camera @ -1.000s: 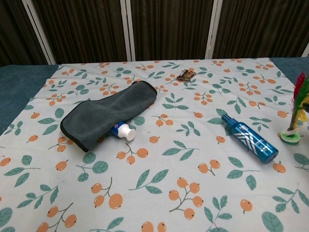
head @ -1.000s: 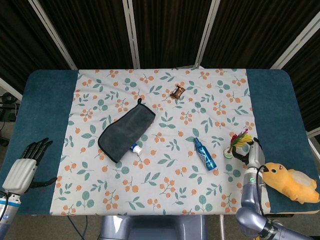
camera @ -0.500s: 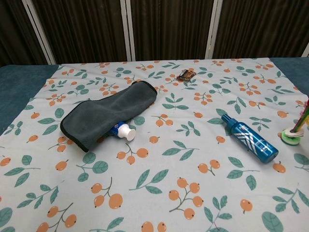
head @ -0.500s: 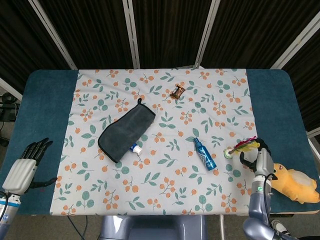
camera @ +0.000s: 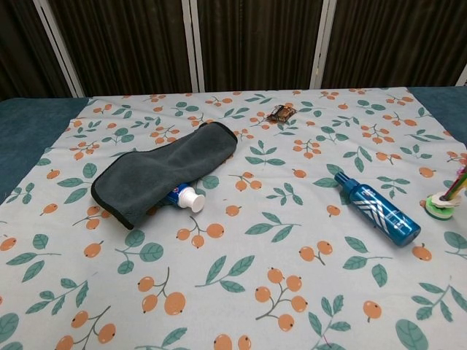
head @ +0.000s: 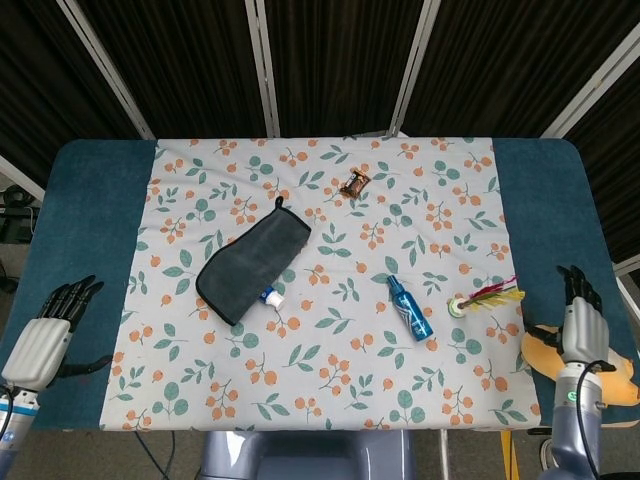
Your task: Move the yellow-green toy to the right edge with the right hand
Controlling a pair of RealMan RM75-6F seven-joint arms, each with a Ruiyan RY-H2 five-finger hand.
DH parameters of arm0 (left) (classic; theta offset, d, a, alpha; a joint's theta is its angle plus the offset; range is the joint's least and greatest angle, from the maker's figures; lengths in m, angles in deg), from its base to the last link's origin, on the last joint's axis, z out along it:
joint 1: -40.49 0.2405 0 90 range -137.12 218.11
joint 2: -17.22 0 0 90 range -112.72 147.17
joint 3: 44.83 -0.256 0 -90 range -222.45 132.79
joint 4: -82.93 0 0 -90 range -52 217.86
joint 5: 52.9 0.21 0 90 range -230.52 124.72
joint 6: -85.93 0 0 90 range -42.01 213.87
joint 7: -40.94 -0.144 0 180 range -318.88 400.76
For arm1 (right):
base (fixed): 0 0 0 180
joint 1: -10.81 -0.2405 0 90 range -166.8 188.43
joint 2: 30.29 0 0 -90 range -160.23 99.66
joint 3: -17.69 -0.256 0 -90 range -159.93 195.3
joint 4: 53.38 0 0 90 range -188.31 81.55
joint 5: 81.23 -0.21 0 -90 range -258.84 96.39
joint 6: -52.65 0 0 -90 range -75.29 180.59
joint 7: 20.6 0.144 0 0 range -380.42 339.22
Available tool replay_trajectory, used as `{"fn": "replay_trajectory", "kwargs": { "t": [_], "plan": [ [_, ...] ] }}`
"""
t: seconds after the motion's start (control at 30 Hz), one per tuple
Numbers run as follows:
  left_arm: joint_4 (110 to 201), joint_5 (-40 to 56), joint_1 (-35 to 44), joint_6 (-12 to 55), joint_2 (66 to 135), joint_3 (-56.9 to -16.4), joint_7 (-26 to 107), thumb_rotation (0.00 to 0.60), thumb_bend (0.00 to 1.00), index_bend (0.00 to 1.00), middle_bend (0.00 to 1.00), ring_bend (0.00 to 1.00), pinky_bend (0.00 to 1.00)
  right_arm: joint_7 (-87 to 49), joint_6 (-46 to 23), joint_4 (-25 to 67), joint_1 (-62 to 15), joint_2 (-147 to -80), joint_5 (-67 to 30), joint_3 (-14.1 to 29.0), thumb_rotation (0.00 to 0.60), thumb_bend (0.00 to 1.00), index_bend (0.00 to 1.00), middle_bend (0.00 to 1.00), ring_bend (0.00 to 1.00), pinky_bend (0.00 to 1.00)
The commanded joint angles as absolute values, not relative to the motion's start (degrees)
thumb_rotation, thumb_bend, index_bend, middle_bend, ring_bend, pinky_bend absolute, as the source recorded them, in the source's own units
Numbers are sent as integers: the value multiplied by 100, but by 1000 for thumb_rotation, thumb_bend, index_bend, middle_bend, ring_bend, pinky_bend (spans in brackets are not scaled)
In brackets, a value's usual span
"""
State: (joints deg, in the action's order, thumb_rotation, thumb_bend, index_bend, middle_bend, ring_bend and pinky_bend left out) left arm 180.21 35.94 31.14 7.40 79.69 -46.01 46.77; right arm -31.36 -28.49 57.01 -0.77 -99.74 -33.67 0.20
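Note:
The yellow-green toy (head: 481, 299) is a feathered shuttlecock with a green round base and yellow and pink feathers. It stands on its base on the floral cloth near the cloth's right border; the chest view catches its base and feathers (camera: 443, 202) at the frame's right edge. My right hand (head: 578, 322) hovers to the right of it over the blue table edge, apart from it, fingers straight and holding nothing. My left hand (head: 45, 336) stays at the front left corner, fingers apart and empty.
A yellow plush animal (head: 548, 355) lies partly under my right hand at the table's right edge. A blue spray bottle (head: 409, 308) lies just left of the toy. Further left are a grey towel (head: 253, 258) over a toothpaste tube (head: 270, 296), and a snack bar (head: 354, 183) at the back.
The toy still stands on its base, feathers now leaning right. My right hand drew away from it to the right, over the plush. The left hand stayed put.

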Motion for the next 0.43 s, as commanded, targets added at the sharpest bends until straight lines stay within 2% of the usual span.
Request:
{"fn": "replay_trajectory", "kwargs": {
  "t": [0.03, 0.2, 0.43],
  "plan": [
    [17977, 3674, 3133, 660, 7960, -4611, 4600, 597, 173, 0, 0, 0, 0, -2813, -2763, 5712, 309, -9305, -2104, 619, 600, 205, 69, 0, 0, 0],
    [17824, 3889, 3219, 391, 7979, -4638, 4408, 595, 171, 0, 0, 0, 0, -2532, -3161, 5079, 637, -8949, -432, 1241, 600, 142, 6, 0, 0, 0],
    [17679, 4128, 3415, 110, 7961, -4803, 4296, 598, 169, 0, 0, 0, 0, -2549, -3344, 4668, 658, -8972, 741, 1608, 600, 114, 0, 0, 0, 0]
  ]
}}
